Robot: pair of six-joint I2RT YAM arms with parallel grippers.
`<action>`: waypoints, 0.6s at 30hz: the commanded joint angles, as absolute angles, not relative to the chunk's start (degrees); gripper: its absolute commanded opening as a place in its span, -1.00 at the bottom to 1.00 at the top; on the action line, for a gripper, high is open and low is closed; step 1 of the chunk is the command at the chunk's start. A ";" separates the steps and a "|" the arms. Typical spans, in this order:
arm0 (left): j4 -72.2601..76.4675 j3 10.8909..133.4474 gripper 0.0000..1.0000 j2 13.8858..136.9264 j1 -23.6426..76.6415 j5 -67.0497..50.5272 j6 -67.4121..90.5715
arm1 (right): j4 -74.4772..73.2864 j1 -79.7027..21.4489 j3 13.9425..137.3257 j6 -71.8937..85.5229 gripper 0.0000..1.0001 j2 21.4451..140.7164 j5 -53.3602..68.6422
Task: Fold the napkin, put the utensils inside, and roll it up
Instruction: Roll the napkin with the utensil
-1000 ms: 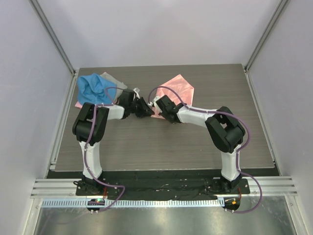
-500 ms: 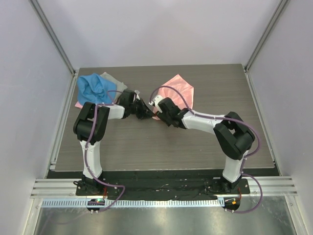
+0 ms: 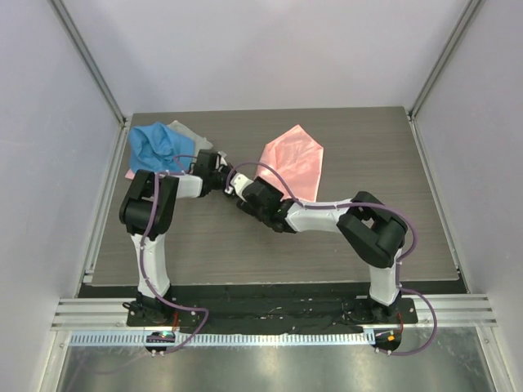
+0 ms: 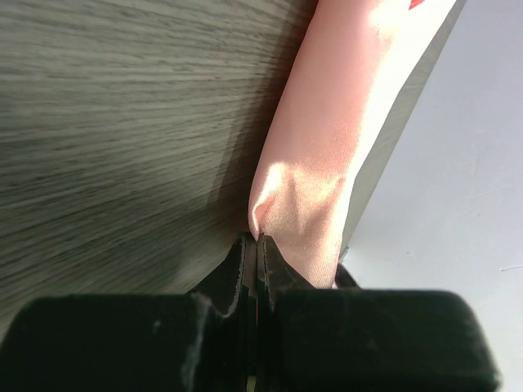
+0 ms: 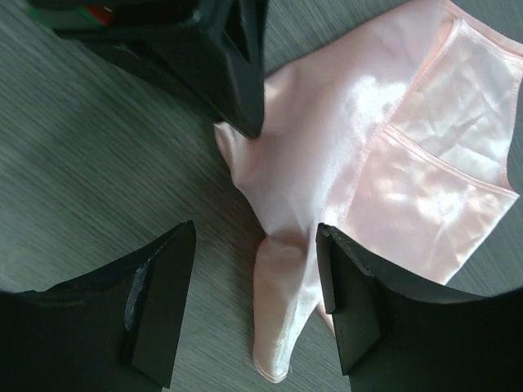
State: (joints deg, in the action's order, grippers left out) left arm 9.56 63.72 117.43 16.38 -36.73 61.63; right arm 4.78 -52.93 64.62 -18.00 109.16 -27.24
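- The right gripper (image 5: 255, 245), nearest the bases, was shut a second ago. Its jaws now stand wide apart over the napkin's (image 5: 359, 155) narrow near tip, and they hold nothing.
- Just beyond it, the left gripper (image 4: 257, 242) has closed in the same second. Its fingertips are pinched tight on a puckered corner of the pink cloth, low against the table (image 4: 114, 122).
- I judge this a handover: the corner has passed from right to left, which frees the right arm to take another edge for the fold.
- The napkin (image 3: 294, 159) lies right of centre, towards the far side of the table (image 3: 343, 237). It is partly doubled over, and its drawn-out tip reaches left to the two grippers.
- No utensils show in any view, so the loading and rolling are still to come.
- Furthest off, at the far left corner, sits the blue cloth (image 3: 155, 147), with the grey cloth (image 3: 188, 131) just behind it. Both are apart from the napkin.
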 commanded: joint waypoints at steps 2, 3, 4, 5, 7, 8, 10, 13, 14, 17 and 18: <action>9.41 63.46 -1.00 115.22 14.94 -38.67 61.26 | 8.18 -52.56 64.17 -19.95 0.35 108.28 -32.96; 9.06 63.37 -1.00 115.05 14.77 -38.76 60.82 | 8.17 -52.56 63.64 -19.95 0.36 108.11 -33.22; 8.88 63.28 -1.00 115.05 14.68 -38.76 60.73 | 8.09 -52.56 63.11 -20.04 0.35 107.93 -33.92; 8.88 63.19 -1.00 114.96 14.42 -38.76 60.65 | 8.09 -52.56 62.32 -20.21 0.35 107.93 -35.58; 8.70 63.11 -1.00 114.79 14.15 -38.67 60.47 | 8.09 -52.47 61.53 -21.09 0.36 107.93 -36.82; 8.61 63.11 -1.00 114.70 14.06 -38.76 60.56 | 7.82 -52.38 60.83 -21.27 0.36 107.76 -36.74; 8.70 63.19 -1.00 114.70 13.98 -38.67 60.47 | 7.73 -52.12 60.12 -21.36 0.35 107.75 -36.30; 8.44 63.19 -1.00 114.52 13.80 -38.76 60.29 | 7.12 -51.68 59.41 -21.44 0.24 108.19 -36.65; 8.35 63.11 -1.00 114.43 13.80 -38.67 60.21 | 7.12 -51.51 59.41 -21.71 0.08 108.28 -37.00; 8.17 63.19 -1.00 114.43 13.62 -38.58 59.86 | 7.12 -50.80 59.41 -22.93 -0.27 108.11 -37.88; 8.00 63.11 -1.00 114.43 13.62 -38.58 59.77 | 7.12 -50.63 59.41 -23.37 -0.47 107.76 -38.32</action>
